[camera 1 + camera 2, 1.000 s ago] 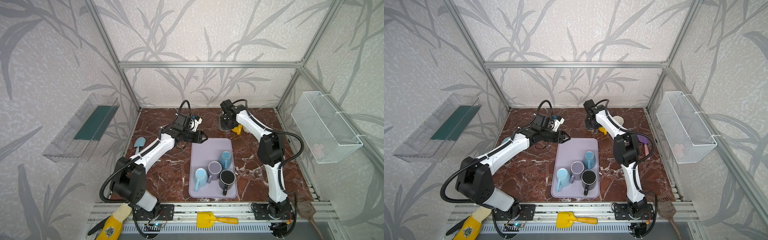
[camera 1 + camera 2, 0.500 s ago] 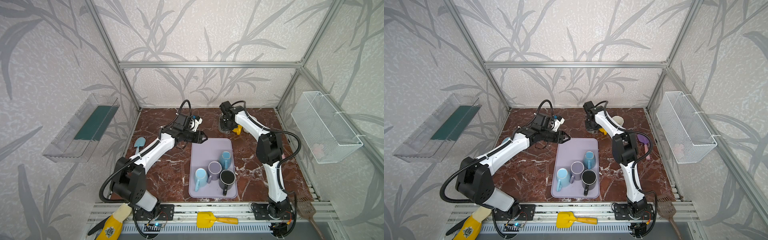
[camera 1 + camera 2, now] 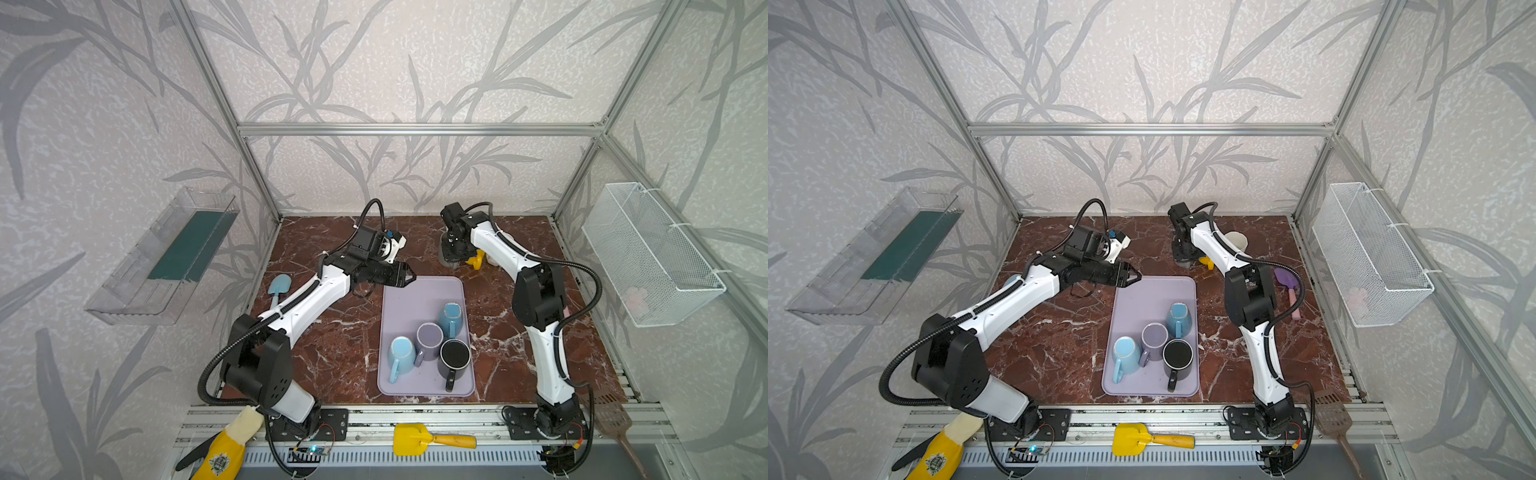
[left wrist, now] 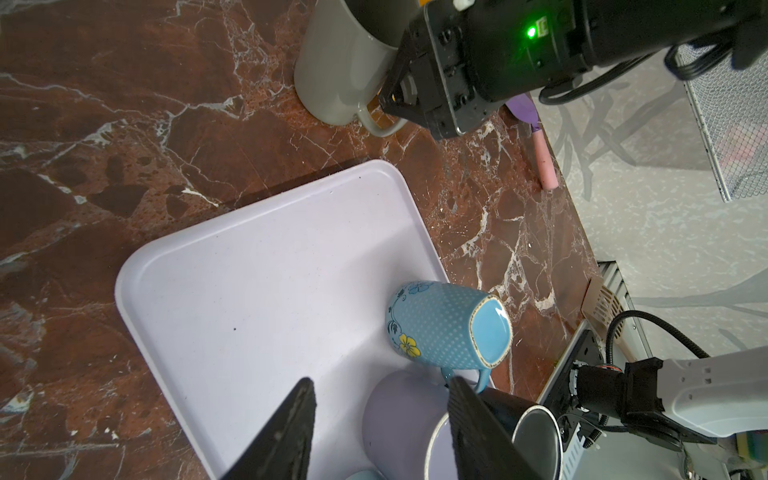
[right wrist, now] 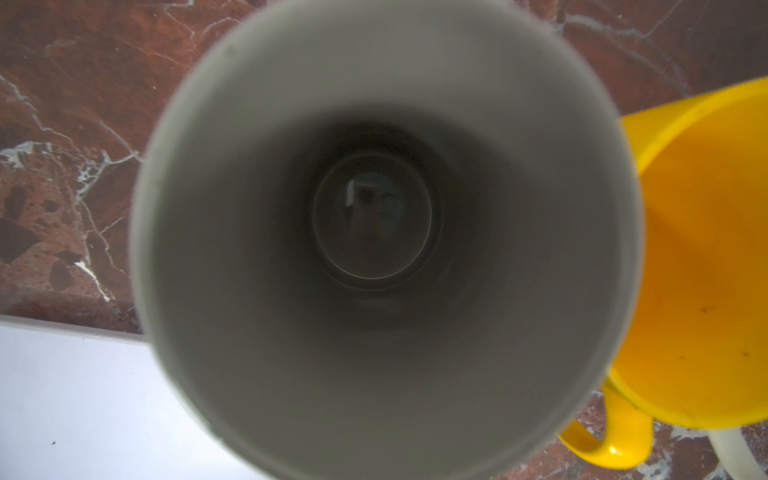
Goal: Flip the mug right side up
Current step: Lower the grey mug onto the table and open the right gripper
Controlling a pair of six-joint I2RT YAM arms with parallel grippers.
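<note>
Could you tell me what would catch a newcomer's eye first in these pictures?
Mid-table, the lavender tray holds four mugs clustered at its near end. At the back, the right gripper is shut on the grey mug by its handle, beside a yellow mug. The left gripper hovers open over the tray's far corner.

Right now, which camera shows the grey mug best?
The left wrist view: the grey mug shows its outer wall and handle, with the right gripper at the handle. The right wrist view looks only down inside it. In both top views the gripper hides most of it.
</note>
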